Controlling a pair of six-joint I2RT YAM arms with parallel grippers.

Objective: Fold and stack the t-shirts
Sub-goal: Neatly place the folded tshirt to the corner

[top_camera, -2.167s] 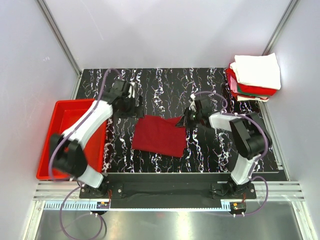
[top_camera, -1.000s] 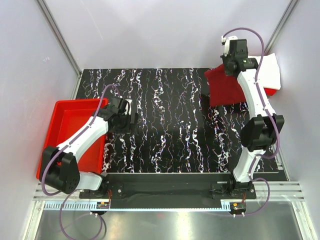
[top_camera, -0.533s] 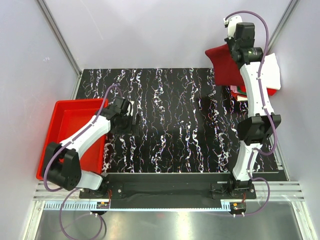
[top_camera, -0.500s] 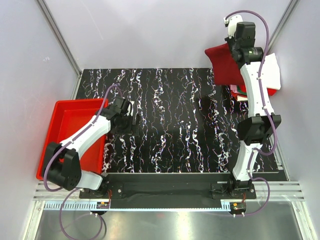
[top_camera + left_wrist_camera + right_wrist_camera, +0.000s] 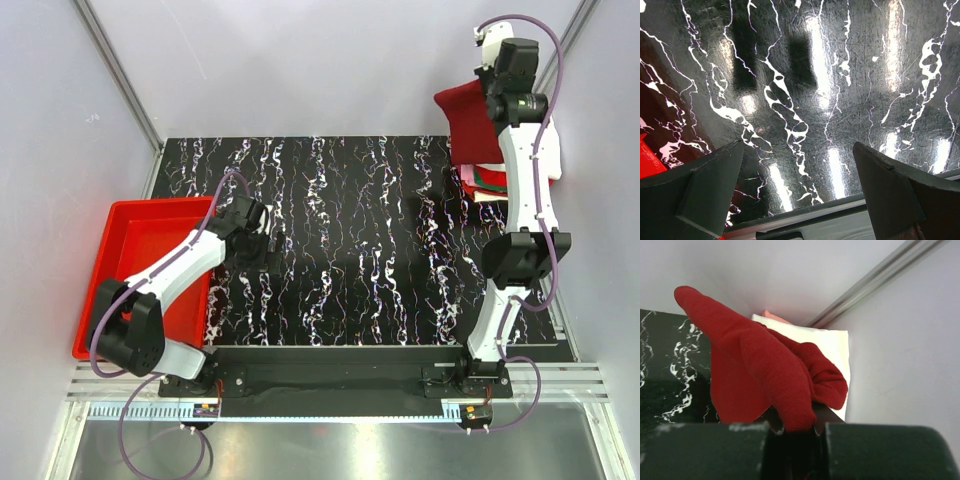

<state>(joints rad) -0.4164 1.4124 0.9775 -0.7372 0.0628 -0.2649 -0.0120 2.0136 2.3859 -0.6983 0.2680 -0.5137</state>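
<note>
My right gripper [image 5: 492,100] is raised at the far right corner and shut on the dark maroon-red t-shirt [image 5: 468,122], which hangs folded above the stack of folded t-shirts [image 5: 486,178]. In the right wrist view the maroon shirt [image 5: 755,375] is pinched between my fingers, with the white top shirt of the stack [image 5: 832,352] behind it. My left gripper [image 5: 268,250] is open and empty, low over the black marbled table [image 5: 360,250] beside the red tray. In the left wrist view its fingers [image 5: 700,190] stand wide apart over bare table.
A rigid red plastic tray [image 5: 130,260] sits at the left edge of the table. Grey walls with metal rails enclose the back and both sides. The right arm stretches tall along the right side.
My right gripper picked the maroon shirt up from the table's middle, lifted it and carried it to the far right, above the stack. The left gripper drew back slightly near the tray.
</note>
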